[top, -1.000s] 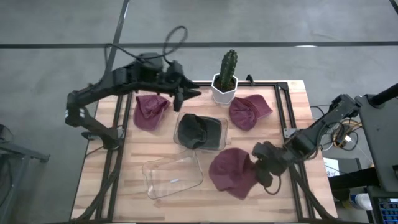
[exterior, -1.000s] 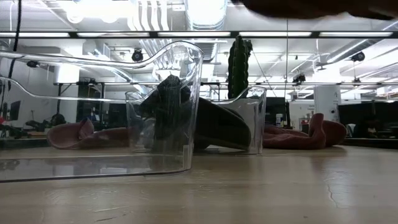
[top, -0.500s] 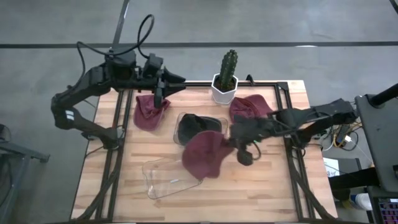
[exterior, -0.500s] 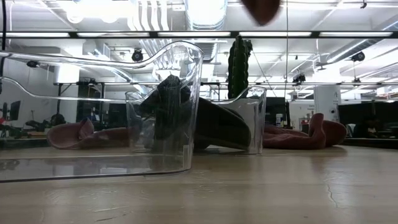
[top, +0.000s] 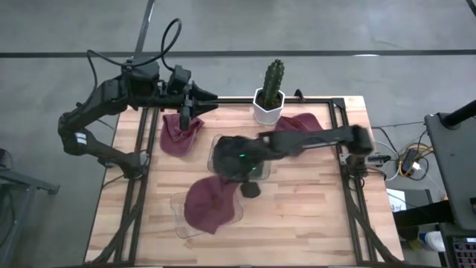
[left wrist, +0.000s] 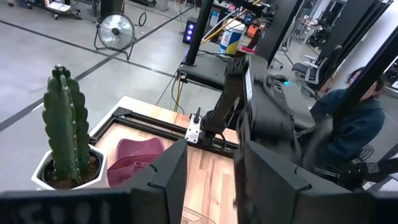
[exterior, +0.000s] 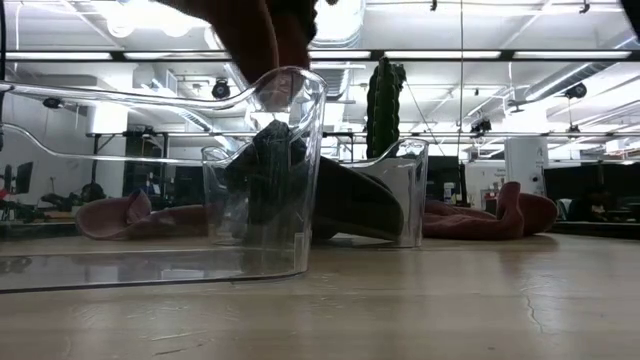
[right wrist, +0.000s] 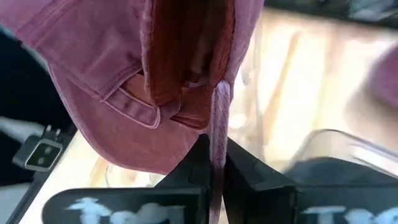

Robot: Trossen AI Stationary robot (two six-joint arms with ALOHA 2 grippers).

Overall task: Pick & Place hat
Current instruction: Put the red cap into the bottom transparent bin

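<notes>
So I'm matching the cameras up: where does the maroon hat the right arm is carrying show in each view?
High view: the carried hat hangs over the empty clear bin, lower left of centre.
Low view: a dark blur at the top edge, above the near bin.
Left wrist view: not in it.
Right wrist view: fills the top, pinched in the right tool.
Shared landmark: the cactus.

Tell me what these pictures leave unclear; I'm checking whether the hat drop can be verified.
- High view: the right gripper is lost, dark against the black hat in the far bin.
- High view: the carried maroon hat covers the near clear bin, so its floor is hidden.
- Low view: that hat is cut off by the top edge.
- Left wrist view: the left gripper hides the table below.
</notes>
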